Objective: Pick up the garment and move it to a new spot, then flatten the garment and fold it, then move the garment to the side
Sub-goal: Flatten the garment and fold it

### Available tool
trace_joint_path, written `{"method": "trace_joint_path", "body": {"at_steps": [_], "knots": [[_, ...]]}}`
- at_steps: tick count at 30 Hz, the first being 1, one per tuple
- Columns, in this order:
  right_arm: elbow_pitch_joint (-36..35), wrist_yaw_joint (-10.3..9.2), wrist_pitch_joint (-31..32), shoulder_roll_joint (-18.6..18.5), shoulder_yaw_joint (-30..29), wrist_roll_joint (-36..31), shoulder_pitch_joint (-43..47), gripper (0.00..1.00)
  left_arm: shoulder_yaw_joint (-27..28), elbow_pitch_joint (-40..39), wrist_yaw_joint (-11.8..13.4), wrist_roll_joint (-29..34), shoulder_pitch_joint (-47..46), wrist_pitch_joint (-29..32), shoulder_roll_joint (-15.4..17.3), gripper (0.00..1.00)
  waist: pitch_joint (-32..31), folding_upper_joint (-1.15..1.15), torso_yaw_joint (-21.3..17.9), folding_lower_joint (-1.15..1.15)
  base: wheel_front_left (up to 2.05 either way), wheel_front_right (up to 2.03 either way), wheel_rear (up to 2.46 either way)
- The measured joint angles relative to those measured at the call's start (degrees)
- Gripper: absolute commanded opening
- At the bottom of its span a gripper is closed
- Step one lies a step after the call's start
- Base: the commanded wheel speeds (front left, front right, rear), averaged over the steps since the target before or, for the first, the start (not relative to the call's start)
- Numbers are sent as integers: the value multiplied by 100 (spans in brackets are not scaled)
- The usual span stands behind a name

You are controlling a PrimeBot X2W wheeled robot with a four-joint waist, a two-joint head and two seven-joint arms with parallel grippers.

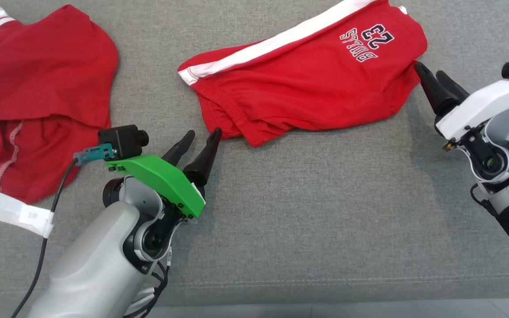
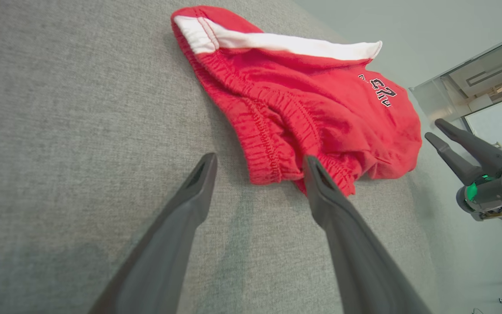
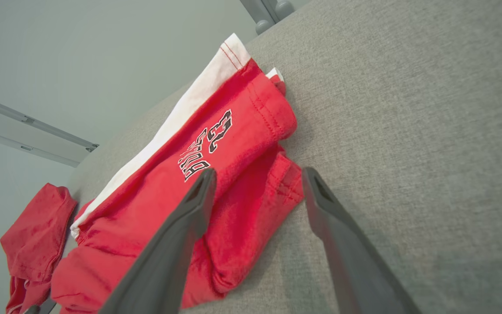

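Shorts (image 1: pixel 307 84): red, white side stripe, printed "BULLS 23". They lie crumpled on the grey cushion (image 1: pixel 325 212), far middle to right, between the two grippers.
Left gripper (image 1: pixel 203 132): fingers spread, holding nothing. One tip is at the waistband corner, the other over bare cushion.
Right gripper (image 1: pixel 429 70): fingers parted, empty, tips at the leg-hem edge.
Hard to tell: whether any tip touches the cloth.
Cut off: the shorts' far edge in the head view, and a second garment (image 1: pixel 38 88), red, at that view's left edge.
Left wrist view: gathered elastic waistband, and the right gripper beyond the shorts.
Right wrist view: one finger overlaps the hem, with the folded leg under the print.
Head view: white label (image 1: pixel 13 212) beside the second garment.
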Motion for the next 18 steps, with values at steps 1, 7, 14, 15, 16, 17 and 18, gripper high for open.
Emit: {"method": "trace_joint_path", "body": {"at_steps": [1,7,14,15,16,17,18], "knots": [[42,0,24,33,9,-1,-57,100,-4,32,0,1,-25,1,-9,100,16,0,10,0,0,0,0],[223,-15,119,73,7,-3,-365,100,-36,138,1,18,-215,101,-96,100,140,0,35,0,0,0,0],[475,-67,210,110,-9,-19,-586,100,-87,223,2,66,-379,134,-215,100,313,0,71,0,0,0,0],[513,-67,221,116,-8,-20,-610,100,-94,238,2,85,-413,135,-233,100,337,0,79,0,0,0,0],[554,-67,221,123,-10,-20,-637,100,-105,258,2,96,-451,155,-255,100,360,0,90,0,0,0,0],[591,-67,226,131,-8,-20,-664,100,-120,278,2,99,-487,160,-277,100,380,0,101,0,0,0,0],[623,-67,250,136,2,-22,-692,100,-122,299,2,99,-516,182,-298,100,400,0,113,0,0,0,0]]}}
